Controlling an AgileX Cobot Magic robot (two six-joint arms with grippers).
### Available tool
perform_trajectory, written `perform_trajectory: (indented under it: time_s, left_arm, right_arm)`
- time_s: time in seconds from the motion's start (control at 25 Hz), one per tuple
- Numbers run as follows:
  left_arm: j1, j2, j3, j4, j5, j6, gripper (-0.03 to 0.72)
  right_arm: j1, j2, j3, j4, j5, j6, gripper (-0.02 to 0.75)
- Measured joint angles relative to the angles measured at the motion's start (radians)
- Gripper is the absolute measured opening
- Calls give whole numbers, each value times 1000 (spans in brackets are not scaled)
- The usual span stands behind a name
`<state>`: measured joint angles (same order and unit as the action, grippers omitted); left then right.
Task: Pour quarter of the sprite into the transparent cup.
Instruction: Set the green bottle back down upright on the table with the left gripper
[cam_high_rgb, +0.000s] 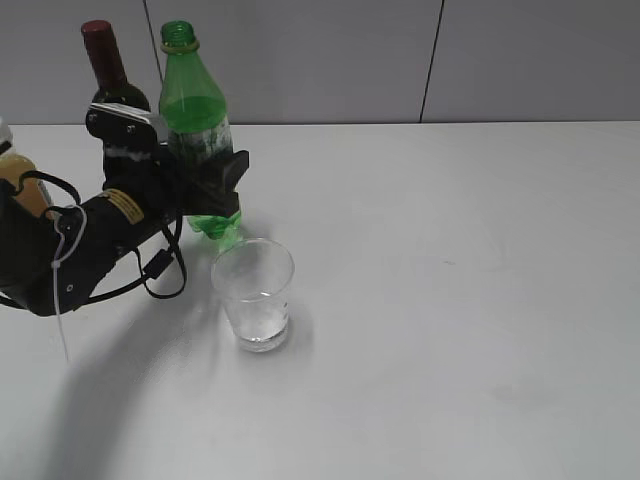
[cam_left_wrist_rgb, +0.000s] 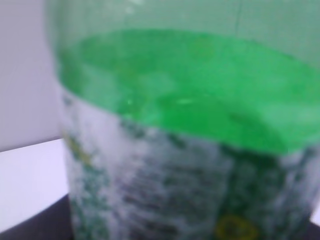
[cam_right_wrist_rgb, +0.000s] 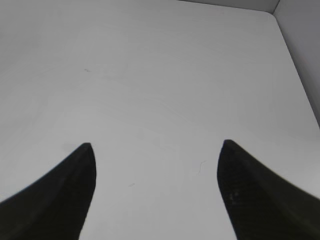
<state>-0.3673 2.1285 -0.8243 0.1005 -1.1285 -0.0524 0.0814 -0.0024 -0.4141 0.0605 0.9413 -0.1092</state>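
Around the sprite (cam_high_rgb: 196, 118) the left gripper (cam_high_rgb: 212, 172) is squeezed tight, holding it at the label band. Up close in the left wrist view, the sprite (cam_left_wrist_rgb: 185, 135) fills almost everything, green on top and pale label below. It stands straight up, with no cap on its mouth. Just beside it, a little nearer the camera, sits the transparent cup (cam_high_rgb: 255, 295) on the white table (cam_high_rgb: 450, 300); I cannot tell if anything is in it. Behind stands a dark wine bottle (cam_high_rgb: 108, 75). Over bare table, the right gripper (cam_right_wrist_rgb: 155, 165) has its fingers spread wide, holding nothing. I think the holding step is done, so next the bottle must be set down beside the cup and let go
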Motion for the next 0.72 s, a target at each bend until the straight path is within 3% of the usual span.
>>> perform_trajectory:
  time_s: [0.72]
  left_arm:
    - [-1,55,-2,2,-29,-3,483]
  right_arm:
    - [0,0,0,0,0,0,584]
